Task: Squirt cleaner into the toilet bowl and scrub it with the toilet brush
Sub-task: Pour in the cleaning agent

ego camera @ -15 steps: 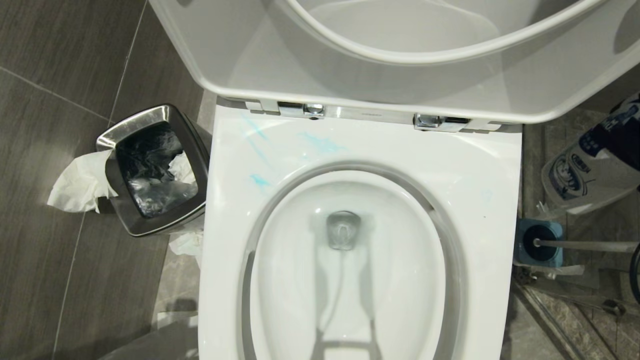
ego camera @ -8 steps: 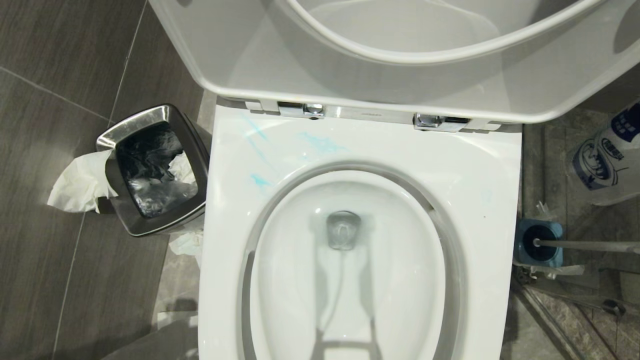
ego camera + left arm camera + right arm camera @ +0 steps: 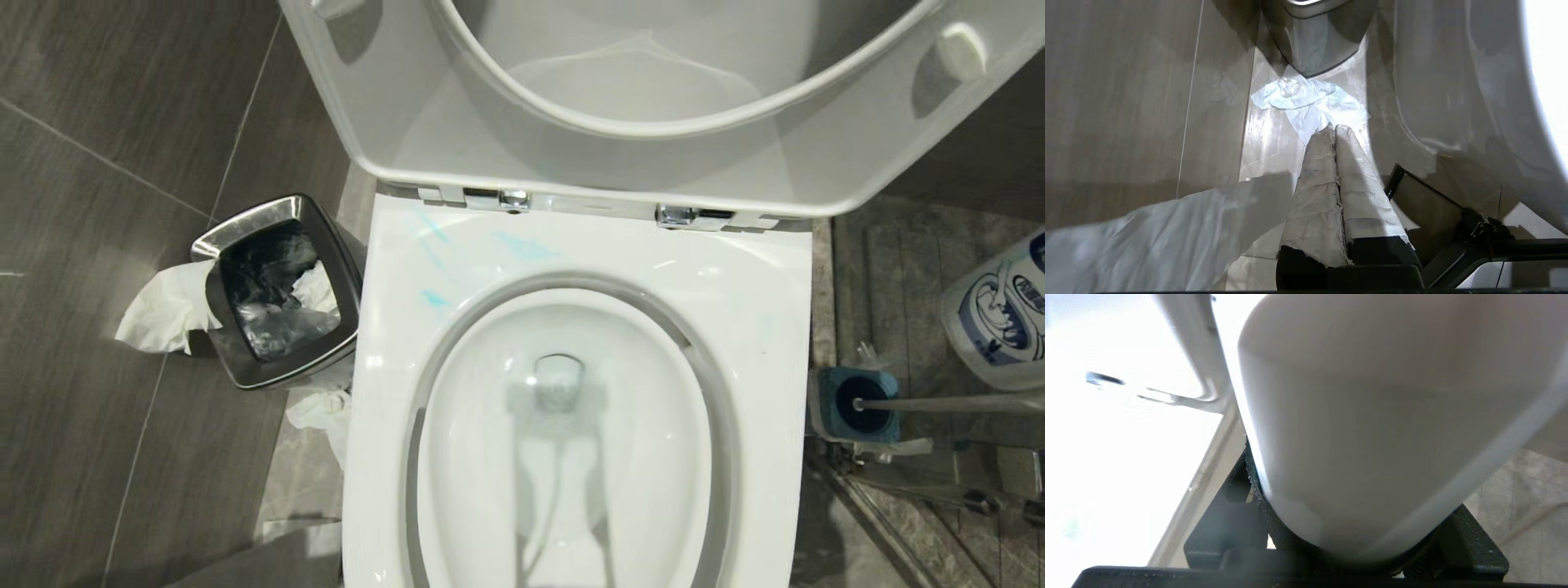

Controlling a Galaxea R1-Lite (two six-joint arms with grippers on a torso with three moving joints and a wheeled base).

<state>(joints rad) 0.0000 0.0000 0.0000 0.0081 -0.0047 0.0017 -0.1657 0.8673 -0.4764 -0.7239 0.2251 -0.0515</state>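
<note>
The white toilet bowl [image 3: 759, 310] lies open below me, with water at its bottom. Turquoise cleaner [image 3: 522, 245] is smeared on the back of its rim. At the right edge is a white cleaner bottle [image 3: 1000, 318] with a blue label. In the right wrist view my right gripper [image 3: 1359, 506] is shut on that bottle [image 3: 1372, 416]. The toilet brush [image 3: 955, 403] stands in its blue holder [image 3: 824, 408] on the floor to the right, untouched. My left gripper [image 3: 1334, 127] is shut and empty, low beside the toilet.
A steel-rimmed waste bin [image 3: 277, 294] stands left of the toilet, with tissue [image 3: 163, 310] hanging from it and more tissue [image 3: 322, 408] on the floor. The seat and lid [image 3: 571, 155] are raised at the back. A metal rail [image 3: 898, 498] crosses the floor at the right.
The whole head view has shifted, so the camera moved. The bottle has drawn away toward the right edge, and the dark arm part beside it has left the view.
</note>
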